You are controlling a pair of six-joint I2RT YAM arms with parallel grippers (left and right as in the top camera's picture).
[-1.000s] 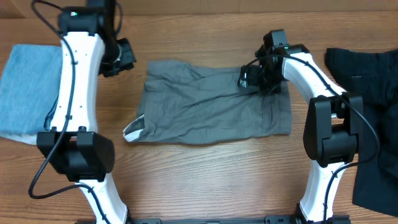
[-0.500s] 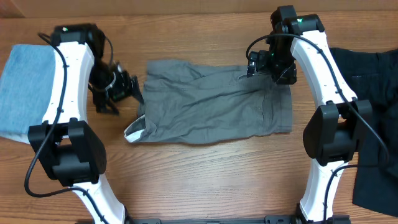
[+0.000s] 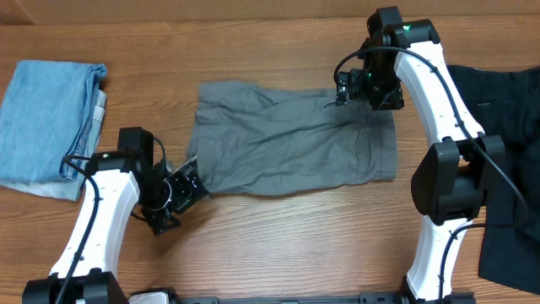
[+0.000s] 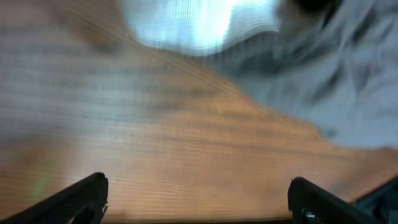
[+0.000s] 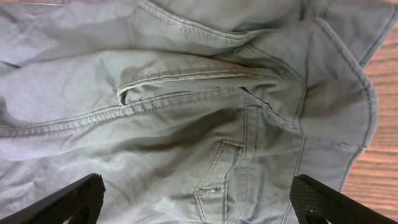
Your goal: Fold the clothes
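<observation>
Overhead, clothes: grey shorts [image 3: 295, 139] lie flat mid-table [image 3: 278, 245], between a light-blue garment [image 3: 46, 114] and a black garment [image 3: 506, 127].
Overhead, arms: left gripper [image 3: 181, 187] at the shorts' near-left corner; right gripper [image 3: 359, 84] over the far-right corner.
Left wrist: blurred; my 2 fingers [image 4: 81, 196] are spread, bare wood between them.
Right wrist: my 2 fingers [image 5: 68, 199] are spread wide over the shorts, pinching nothing.

You've got white shells on left arm [image 3: 99, 221] and right arm [image 3: 432, 95], black joint housings, black cables looped outside. Fingers [image 5: 74, 198] are black.
</observation>
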